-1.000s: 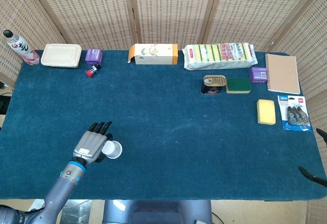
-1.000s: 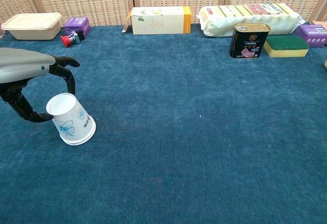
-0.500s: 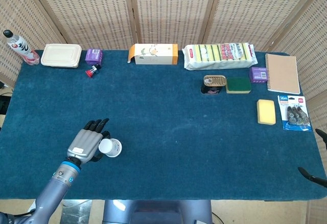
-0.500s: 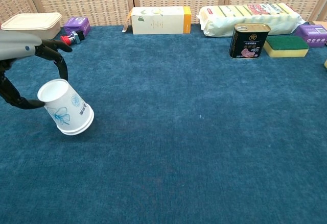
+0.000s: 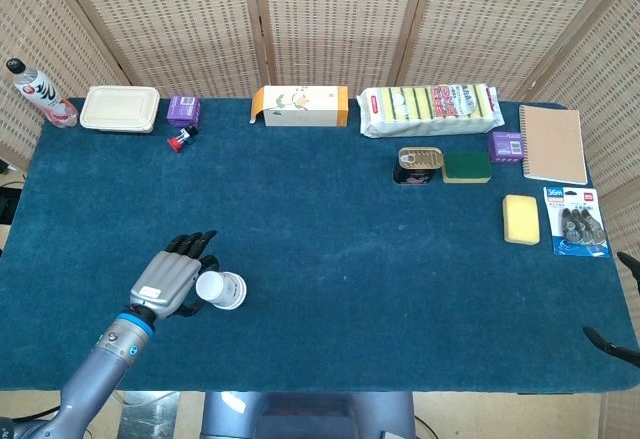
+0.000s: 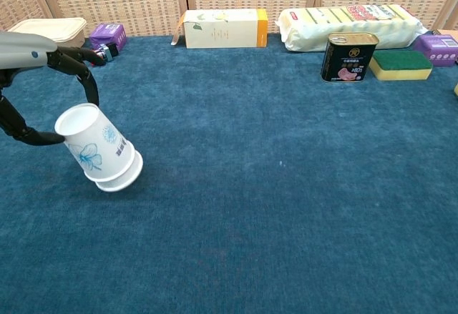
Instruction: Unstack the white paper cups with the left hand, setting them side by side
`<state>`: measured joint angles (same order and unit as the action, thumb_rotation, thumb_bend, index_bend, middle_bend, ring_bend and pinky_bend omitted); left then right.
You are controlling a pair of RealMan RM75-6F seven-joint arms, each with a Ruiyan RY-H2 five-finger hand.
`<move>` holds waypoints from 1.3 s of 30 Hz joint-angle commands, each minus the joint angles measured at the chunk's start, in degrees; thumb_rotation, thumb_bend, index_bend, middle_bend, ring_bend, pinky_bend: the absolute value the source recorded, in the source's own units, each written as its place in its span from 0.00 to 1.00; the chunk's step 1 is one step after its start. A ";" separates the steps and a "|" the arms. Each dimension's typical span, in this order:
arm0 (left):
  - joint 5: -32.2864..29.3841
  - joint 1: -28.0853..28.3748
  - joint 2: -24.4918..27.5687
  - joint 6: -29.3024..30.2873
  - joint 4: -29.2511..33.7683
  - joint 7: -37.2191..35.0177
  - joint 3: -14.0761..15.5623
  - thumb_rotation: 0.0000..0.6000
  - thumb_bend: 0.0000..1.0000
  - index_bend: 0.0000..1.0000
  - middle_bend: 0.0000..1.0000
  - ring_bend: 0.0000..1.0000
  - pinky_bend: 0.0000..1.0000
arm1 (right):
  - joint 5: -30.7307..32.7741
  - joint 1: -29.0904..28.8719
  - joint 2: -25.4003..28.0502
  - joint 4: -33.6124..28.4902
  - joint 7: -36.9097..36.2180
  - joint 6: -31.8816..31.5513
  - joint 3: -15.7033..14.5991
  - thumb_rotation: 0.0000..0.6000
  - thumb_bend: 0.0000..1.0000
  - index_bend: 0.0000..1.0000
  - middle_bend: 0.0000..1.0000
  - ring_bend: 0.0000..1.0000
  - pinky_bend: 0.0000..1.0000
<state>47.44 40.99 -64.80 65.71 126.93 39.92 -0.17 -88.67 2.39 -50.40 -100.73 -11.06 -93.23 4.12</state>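
Left hand [image 6: 32,78] grips the tilted stack of white paper cups [image 6: 98,155] near its upturned base

White cups [image 6: 98,153] with a blue flower print — above a deep blue cloth [image 5: 330,219]. Grey hand [image 5: 168,283], black fingers [image 5: 192,246]. Behind: cream-and-orange box [image 5: 300,105], black tin [image 6: 348,57], green sponge [image 6: 400,64], yellow sponge [image 5: 521,219] — tan wicker screens [image 5: 330,19].
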 commanded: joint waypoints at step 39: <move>15.17 -8.59 16.83 -13.85 -7.85 -31.05 1.32 1.00 0.28 0.35 0.00 0.00 0.06 | -0.08 -0.42 -0.48 -0.95 2.40 0.98 -0.36 1.00 0.06 0.10 0.00 0.00 0.00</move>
<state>62.62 32.75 -46.67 52.72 120.26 8.87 0.51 -88.76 1.98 -50.88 -101.67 -8.67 -92.25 3.76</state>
